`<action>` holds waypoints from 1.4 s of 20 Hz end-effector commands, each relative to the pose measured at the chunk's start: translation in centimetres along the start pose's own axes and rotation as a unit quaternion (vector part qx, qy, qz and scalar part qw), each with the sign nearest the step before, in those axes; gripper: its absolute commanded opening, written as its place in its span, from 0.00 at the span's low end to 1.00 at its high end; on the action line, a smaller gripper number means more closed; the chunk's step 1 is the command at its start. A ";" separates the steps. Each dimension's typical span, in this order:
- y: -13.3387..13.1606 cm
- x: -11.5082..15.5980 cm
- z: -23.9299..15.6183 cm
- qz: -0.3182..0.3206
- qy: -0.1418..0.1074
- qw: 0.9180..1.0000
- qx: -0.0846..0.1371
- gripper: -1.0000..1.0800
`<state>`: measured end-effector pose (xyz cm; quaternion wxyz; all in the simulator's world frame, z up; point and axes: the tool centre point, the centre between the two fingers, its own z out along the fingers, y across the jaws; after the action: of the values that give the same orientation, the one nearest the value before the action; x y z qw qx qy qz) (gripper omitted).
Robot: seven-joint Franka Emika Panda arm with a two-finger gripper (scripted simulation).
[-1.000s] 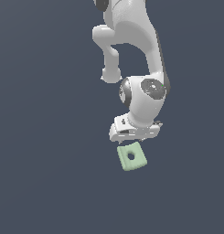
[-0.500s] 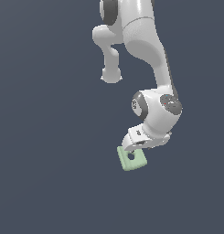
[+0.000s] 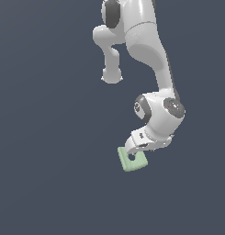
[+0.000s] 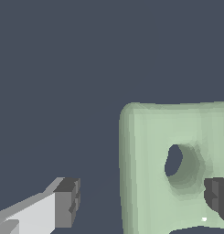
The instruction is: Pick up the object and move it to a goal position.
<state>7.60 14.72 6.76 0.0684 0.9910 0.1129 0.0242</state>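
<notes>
We start from the block (image 3: 132,159), the pale green square with rounded corners and a round hole through its middle. It lies flat on the dark desk (image 3: 49,183), turned a little askew in the exterior view, and being square it has no long axis to align with; any pair of opposite sides would serve.

The end effector (image 3: 134,151) sits above and to the right of the block's centre, so low that one of its tips overlaps the block's upper half in the exterior view. In the wrist view (image 4: 141,203) its fingers are spread wide. One dark fingertip (image 4: 67,201) stands clear off the block's edge, over bare desk, while the other (image 4: 217,197) sits over the block's face, just beside the hole (image 4: 177,163). We judge that the fingers do not yet straddle the block: the block lies off-centre, towards the second finger, and the end effector needs to shift that way before closing. Nothing is pinched.

Compared with half a second ago, the arm has swung towards the exterior view's right and dropped lower, its wrist housing now nearer the block. The block has not moved from its spot on the desk.
</notes>
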 end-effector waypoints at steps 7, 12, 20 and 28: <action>0.0 0.0 2.7 0.000 0.000 1.000 -0.001 1.00; 0.0 0.0 2.8 0.000 0.000 1.000 -0.001 0.00; 0.3 0.1 2.6 0.002 0.002 1.000 -0.002 0.00; 1.2 -0.7 2.6 0.002 0.002 1.000 -0.002 0.00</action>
<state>7.50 13.43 4.29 0.0698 0.9909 0.1117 0.0261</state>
